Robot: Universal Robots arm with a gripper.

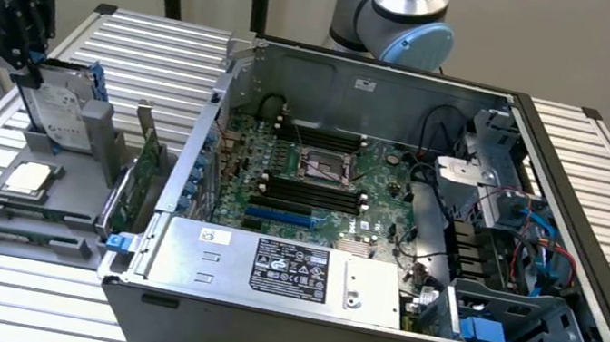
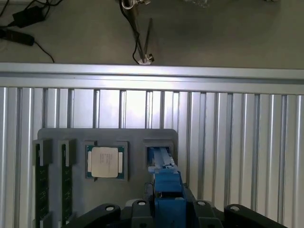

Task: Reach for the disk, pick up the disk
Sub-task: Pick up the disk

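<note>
The gripper [image 1: 25, 67] hangs at eleven o'clock of the disk [image 1: 54, 115], which stands upright in the grey tray [image 1: 25, 237] at the computer case's [image 1: 583, 270] nine o'clock. Its grip is closed on the disk. A straight lift seems best.

disk [image 1: 54, 115]: silver-grey, blue frame | tray [image 1: 26, 230]: grey | chip [image 1: 28, 177]: silver

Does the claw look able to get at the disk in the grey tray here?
Yes. The claw is closed on the top edge of the disk, which stands upright in its slot in the grey tray. Nothing lies between them; the processor chip sits apart in its own recess.
</note>
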